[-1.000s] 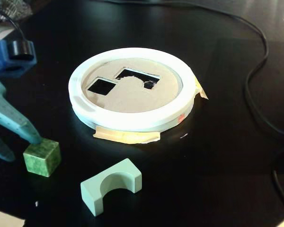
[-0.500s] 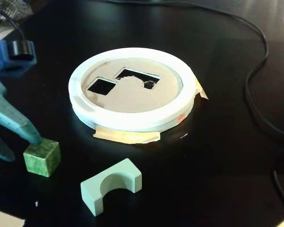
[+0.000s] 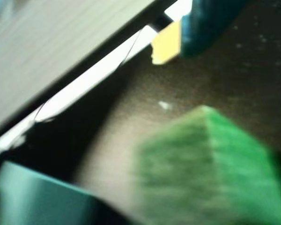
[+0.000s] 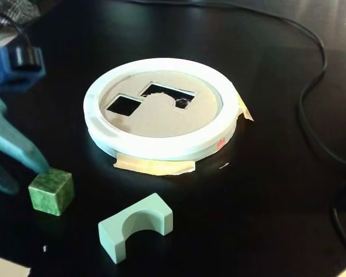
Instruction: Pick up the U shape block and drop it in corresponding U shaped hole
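Observation:
The pale mint U shape block lies on the black table near the front, notch facing down and forward, with nothing touching it. The U shaped hole is a dark cutout in the tan disc inside the white rim. My teal gripper stands open at the left edge, far left of the U block. One finger ends at the top back corner of the dark green cube. The wrist view is blurred: the cube fills its lower right, with a teal finger at the top.
A smaller square hole lies left of the U hole. Yellow tape holds the ring's front down. A black cable curves along the right side. Paper scraps lie at the front corners.
The arm's blue wrist part and the fingers have hardly moved. Both blocks and the ring are where they were.

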Robot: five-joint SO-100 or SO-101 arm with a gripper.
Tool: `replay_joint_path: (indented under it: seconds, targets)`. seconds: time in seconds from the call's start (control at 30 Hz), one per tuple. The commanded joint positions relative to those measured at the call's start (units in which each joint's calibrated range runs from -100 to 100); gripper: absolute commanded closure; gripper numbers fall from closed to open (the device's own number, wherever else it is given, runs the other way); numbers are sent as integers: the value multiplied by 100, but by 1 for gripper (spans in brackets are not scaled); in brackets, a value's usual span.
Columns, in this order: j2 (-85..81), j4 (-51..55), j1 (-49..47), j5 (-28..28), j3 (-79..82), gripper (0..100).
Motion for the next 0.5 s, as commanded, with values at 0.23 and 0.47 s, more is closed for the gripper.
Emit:
replay_joint_path:
  seconds: [0.23,0.47]
  targets:
    - [117,-67,-120,-801,-1432,28]
    - [2866,-197,-108,-957,-2935,27]
